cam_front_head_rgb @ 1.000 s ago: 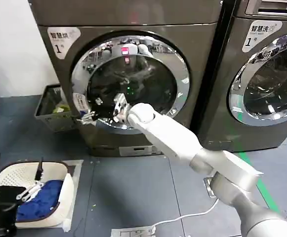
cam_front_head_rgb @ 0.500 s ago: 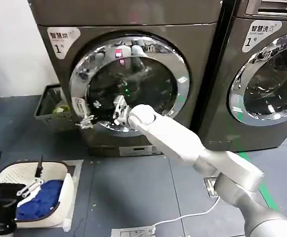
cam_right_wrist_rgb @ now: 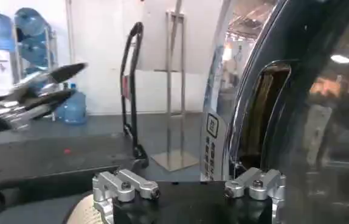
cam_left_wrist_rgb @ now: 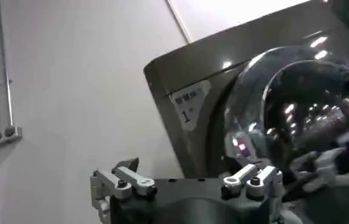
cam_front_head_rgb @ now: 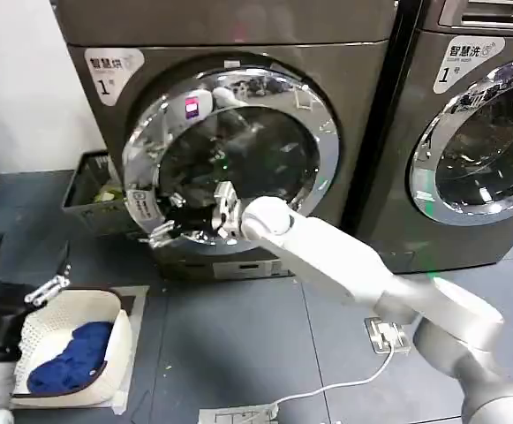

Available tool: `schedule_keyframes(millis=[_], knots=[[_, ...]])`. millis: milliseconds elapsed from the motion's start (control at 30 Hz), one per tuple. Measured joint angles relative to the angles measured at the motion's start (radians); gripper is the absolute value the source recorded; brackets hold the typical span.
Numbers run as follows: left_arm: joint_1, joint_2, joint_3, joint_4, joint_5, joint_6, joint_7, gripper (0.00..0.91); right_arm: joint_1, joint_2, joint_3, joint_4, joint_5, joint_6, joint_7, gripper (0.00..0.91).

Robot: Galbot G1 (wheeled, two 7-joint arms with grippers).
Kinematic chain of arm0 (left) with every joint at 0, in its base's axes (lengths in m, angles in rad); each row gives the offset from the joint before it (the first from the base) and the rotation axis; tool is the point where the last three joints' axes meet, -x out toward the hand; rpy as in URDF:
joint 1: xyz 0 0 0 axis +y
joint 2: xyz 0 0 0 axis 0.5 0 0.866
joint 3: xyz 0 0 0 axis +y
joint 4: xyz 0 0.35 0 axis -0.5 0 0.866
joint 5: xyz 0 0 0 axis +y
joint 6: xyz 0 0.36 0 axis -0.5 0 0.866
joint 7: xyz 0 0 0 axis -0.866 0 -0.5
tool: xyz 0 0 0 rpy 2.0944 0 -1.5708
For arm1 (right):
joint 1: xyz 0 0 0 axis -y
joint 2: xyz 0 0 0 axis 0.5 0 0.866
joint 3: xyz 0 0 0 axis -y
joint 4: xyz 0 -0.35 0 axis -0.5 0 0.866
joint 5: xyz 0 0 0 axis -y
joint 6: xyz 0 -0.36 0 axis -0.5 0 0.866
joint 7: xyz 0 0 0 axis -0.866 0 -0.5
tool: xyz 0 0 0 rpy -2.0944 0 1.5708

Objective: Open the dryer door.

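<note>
Right end effector sits at the lower left rim of the dryer door, at its latch edge; whether its fingers grip the rim cannot be told. On the dryer, that edge appears pulled slightly off the front, so opening looks begun, with most of the swing remaining. Left end effector hangs released above the laundry basket. The latch itself is hidden.

dryer door: glossy chrome ring, dark shiny glass
dryer: smooth bronze-grey metal, satin sheen
right arm: smooth white plastic
basket: perforated white plastic
floor: matt grey
</note>
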Motion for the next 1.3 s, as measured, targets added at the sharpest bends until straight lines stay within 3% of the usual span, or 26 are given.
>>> schedule_keyframes(millis=[967,1300], knots=[[-0.295,0.320,0.321,0.264,-0.033,0.074,-0.046,0.907,-0.028,-0.275,-0.007,0.264,0.016,0.006,-0.204,0.907],[-0.434,0.367,0.478,0.347,-0.026,0.084,-0.046,0.907,-0.067,-0.390,0.030,0.345,0.015,0.060,-0.286,0.907]])
